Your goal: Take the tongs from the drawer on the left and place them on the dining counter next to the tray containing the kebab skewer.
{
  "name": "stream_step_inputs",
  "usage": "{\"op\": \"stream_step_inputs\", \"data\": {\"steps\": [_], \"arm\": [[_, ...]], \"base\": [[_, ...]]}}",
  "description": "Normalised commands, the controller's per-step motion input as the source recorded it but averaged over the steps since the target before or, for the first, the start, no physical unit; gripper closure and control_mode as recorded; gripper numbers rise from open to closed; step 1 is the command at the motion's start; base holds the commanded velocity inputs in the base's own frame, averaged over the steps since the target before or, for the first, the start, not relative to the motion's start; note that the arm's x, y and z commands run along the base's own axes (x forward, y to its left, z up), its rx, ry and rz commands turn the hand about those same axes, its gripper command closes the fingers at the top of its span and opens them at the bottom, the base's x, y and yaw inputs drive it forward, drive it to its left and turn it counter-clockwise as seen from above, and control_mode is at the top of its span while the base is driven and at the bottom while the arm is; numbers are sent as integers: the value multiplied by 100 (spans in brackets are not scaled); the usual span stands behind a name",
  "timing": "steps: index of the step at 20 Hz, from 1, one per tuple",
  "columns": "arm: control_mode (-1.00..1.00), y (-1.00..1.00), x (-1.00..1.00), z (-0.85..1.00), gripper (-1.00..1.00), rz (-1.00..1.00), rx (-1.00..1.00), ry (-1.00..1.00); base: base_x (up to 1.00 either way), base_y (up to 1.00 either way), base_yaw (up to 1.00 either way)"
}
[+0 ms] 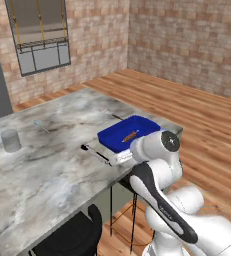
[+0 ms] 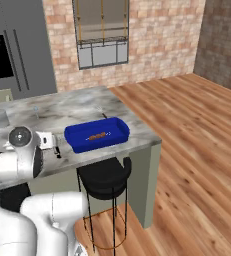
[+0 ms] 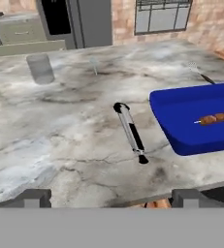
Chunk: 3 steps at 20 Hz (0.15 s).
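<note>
With the tongs [image 3: 131, 131] laid on the dining counter [image 3: 60, 140] just beside the tray [image 3: 191, 118], the gripper [image 3: 111, 196] is seen spread and empty, so withdrawal is judged next.

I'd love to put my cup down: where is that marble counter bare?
Bare marble lies between the grey glass and the tongs, on the dining counter. It is crowded at the corner: the tongs lie beside the blue tray holding the kebab skewer.

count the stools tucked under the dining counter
1: a black stool sits under the dining counter edge, below the tray. Others may be hidden behind the arm.
</note>
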Motion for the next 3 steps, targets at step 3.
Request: {"op": "stream_step_inputs", "data": {"steps": [3], "arm": [[-100, -4, -100, 100, -100, 0, 0, 0]], "base": [[0, 0, 0]]}}
